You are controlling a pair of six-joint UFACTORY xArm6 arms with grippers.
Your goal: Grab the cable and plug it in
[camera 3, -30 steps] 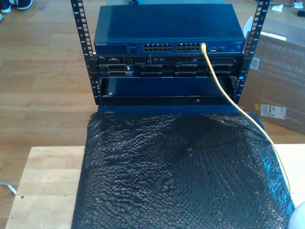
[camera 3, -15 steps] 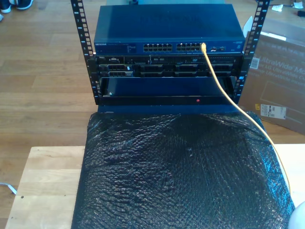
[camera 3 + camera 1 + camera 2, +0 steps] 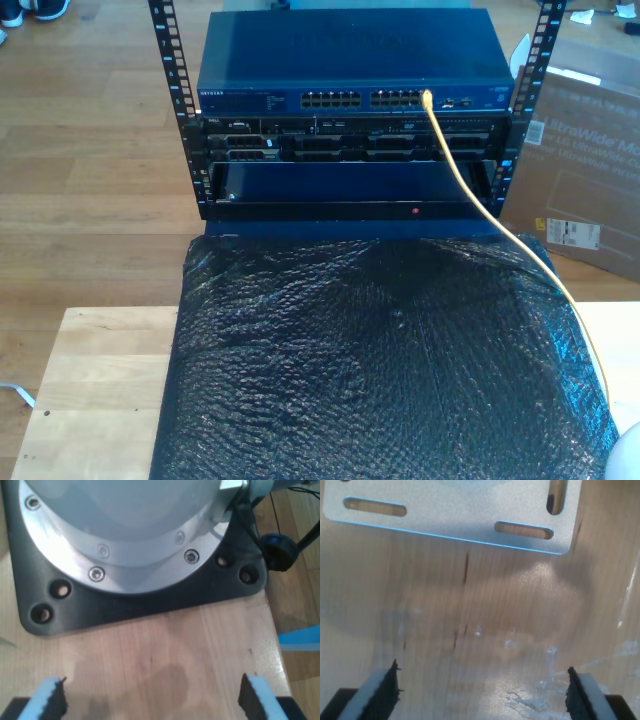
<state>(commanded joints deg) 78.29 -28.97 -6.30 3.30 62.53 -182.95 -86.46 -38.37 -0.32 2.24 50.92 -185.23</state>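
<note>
The cable (image 3: 470, 185) was plugged into a port of the blue switch (image 3: 350, 60) in the rack and trailed over the black bubble wrap (image 3: 380, 360). My first gripper (image 3: 152, 700) and my second gripper (image 3: 482, 692) both hung spread wide with nothing between their pads, above bare wooden tabletop (image 3: 470, 630).

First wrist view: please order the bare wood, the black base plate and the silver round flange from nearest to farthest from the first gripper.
1. Bare wood: directly before my first gripper.
2. Black base plate: lying on the wood, further on.
3. Silver round flange: atop the plate, farthest.
</note>
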